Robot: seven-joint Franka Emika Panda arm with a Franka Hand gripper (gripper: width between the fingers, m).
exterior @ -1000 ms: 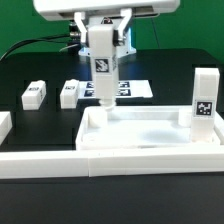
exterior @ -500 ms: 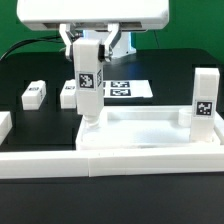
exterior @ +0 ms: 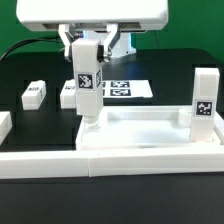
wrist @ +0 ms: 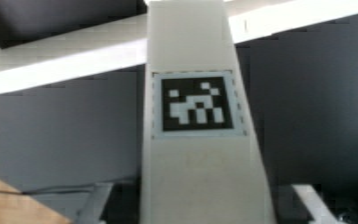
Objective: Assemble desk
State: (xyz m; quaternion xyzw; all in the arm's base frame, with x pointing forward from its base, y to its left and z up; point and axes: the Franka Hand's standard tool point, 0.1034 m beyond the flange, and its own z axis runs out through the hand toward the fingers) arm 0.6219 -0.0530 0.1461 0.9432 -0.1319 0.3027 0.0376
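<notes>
One leg, long axis vertical

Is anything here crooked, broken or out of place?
Nothing stands out. The held leg is upright at a corner of the desk top. The standing leg looks straight, and two spare legs lie flat on the table.

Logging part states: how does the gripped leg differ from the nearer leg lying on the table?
The gripped leg stands upright; the lying leg rests flat. The gripper holds the gripped leg at the desk top's corner; the lying leg is free on the table, off the top. Both are white with black-and-white tags.
</notes>
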